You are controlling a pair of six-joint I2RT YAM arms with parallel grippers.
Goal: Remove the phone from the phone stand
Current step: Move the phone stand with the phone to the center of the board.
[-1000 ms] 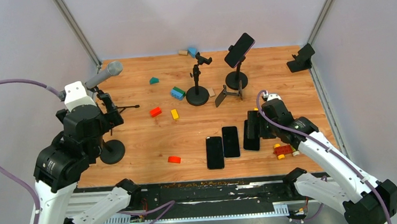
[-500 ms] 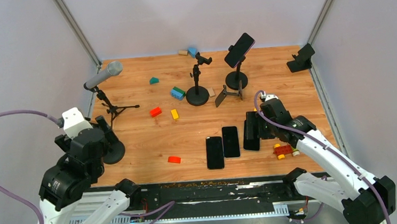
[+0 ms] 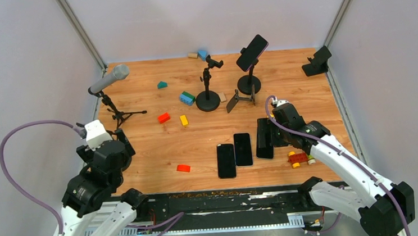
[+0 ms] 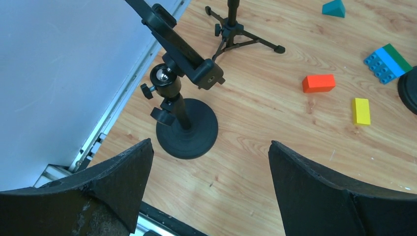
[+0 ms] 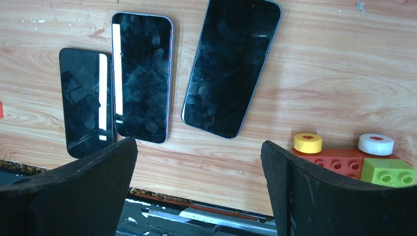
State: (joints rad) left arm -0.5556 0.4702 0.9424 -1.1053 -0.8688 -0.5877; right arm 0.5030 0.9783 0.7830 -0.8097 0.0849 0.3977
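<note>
The phone (image 3: pixel 252 52) sits tilted in the clamp of a black phone stand (image 3: pixel 248 84) at the back of the table, right of centre. Both grippers are far from it. My right gripper (image 3: pixel 270 137) (image 5: pixel 197 142) hangs open and empty over the near right of the table, above the rightmost of three dark phones lying flat (image 5: pixel 231 64) (image 5: pixel 142 73) (image 5: pixel 83 98). At the near left my left gripper (image 3: pixel 120 150) (image 4: pixel 209 143) is open and empty, with an empty black stand (image 4: pixel 187 129) just beyond its fingertips.
A microphone on a tripod (image 3: pixel 111 79) stands at the left. An empty stand (image 3: pixel 208 95), a small folding stand (image 3: pixel 239 100) and a black holder (image 3: pixel 316 61) are at the back. Coloured blocks (image 3: pixel 163 117) (image 3: pixel 183 168) lie scattered. A brick piece (image 5: pixel 359 160) sits beside the right gripper.
The left arm has drawn back and down towards the near left edge, away from the microphone. The right gripper has hardly moved.
</note>
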